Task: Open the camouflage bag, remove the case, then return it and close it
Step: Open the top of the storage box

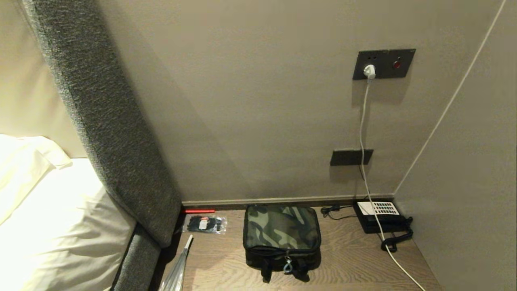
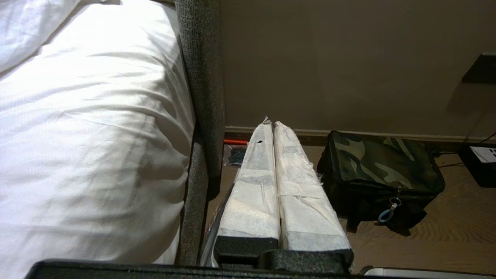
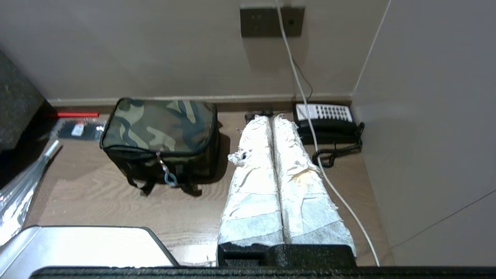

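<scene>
The camouflage bag [image 1: 281, 235] stands zipped shut on the wooden floor, against the back wall, with a blue-looped zipper pull [image 1: 288, 266] hanging on its front. It also shows in both wrist views [image 2: 381, 164] [image 3: 161, 130]. The case is hidden. Neither arm appears in the head view. My left gripper [image 2: 271, 126] hangs shut and empty above the floor, to the left of the bag. My right gripper [image 3: 271, 118] is shut and empty too, hovering to the right of the bag, short of the telephone.
A black telephone [image 1: 381, 216] with a white keypad sits at the back right, a white cable [image 1: 365, 133] running over it from a wall socket [image 1: 383, 64]. A clear packet of black ties [image 1: 204, 224] and a red pen [image 1: 200, 211] lie at the back left. A grey headboard [image 1: 109, 121] and the bed [image 1: 52, 226] border the left.
</scene>
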Available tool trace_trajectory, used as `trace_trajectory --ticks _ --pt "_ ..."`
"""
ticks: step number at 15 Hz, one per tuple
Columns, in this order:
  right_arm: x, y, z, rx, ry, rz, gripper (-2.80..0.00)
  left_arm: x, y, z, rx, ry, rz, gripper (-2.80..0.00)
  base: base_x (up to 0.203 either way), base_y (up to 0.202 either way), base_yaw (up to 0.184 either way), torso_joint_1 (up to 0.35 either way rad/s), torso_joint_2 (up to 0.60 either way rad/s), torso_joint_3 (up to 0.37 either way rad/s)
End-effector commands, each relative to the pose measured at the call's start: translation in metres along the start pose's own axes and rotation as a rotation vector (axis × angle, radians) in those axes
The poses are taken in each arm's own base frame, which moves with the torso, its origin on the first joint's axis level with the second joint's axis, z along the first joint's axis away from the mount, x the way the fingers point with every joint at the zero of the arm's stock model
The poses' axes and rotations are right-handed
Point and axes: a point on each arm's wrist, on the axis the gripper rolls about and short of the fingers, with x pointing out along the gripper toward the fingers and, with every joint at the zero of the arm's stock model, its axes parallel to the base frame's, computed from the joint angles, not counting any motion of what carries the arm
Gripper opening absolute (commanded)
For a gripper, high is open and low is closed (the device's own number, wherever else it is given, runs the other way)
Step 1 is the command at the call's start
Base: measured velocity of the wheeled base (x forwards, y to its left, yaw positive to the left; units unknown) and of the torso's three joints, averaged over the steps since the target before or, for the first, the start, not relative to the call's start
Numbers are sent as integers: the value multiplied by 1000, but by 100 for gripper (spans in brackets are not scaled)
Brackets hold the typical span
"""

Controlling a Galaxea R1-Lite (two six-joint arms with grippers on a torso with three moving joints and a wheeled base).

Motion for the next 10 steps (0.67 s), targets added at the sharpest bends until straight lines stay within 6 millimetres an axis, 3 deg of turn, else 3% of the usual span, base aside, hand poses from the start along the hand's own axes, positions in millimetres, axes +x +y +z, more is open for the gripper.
trace_trajectory --ticks 1,10 --pt "0 0 0 0 -4 1 -280 0 0 -1 -1 1 1 -280 0 0 0 0 2 -203" --pt "0 0 0 0 -4 1 -280 0 0 -1 0 1 1 -280 0 0 0 4 2 -196"
